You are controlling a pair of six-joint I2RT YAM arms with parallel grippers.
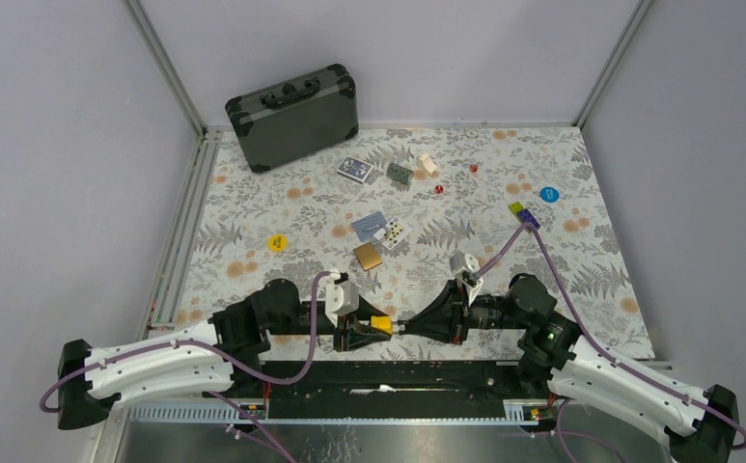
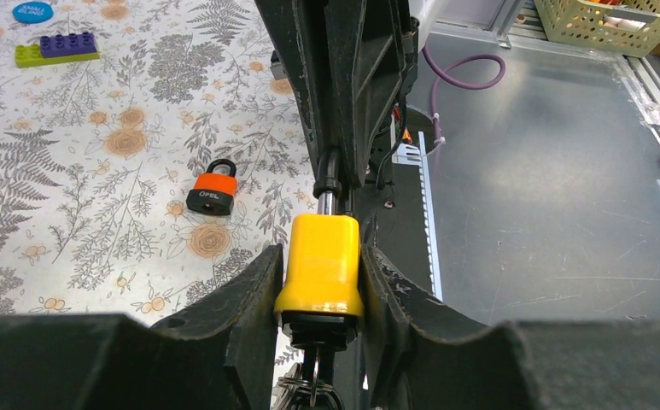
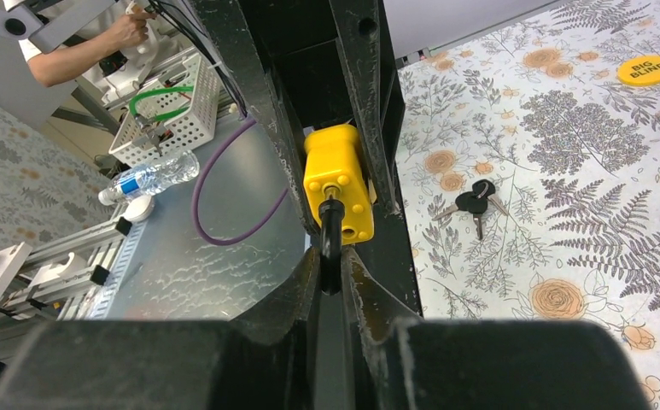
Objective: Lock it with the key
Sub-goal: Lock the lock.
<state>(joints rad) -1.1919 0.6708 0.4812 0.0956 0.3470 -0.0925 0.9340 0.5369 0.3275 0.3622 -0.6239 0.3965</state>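
We are finding the left gripper (image 2: pixel 319 286) at the near edge of the table (image 1: pixel 562 280), partly closed and clamping the body of the yellow padlock (image 2: pixel 322 256) between both fingers. A key ring (image 2: pixel 313 380) is hanging under the lock; we cannot tell whether a key is sitting in the keyhole. Moving right, the black shackle (image 3: pixel 330 235) is pointing toward the right gripper (image 3: pixel 330 273), whose fingers are pinching it, nearly closed. The padlock is hanging above the table between the two arms. Further left, a bunch of black keys (image 3: pixel 476 201) is lying on the floral cloth.
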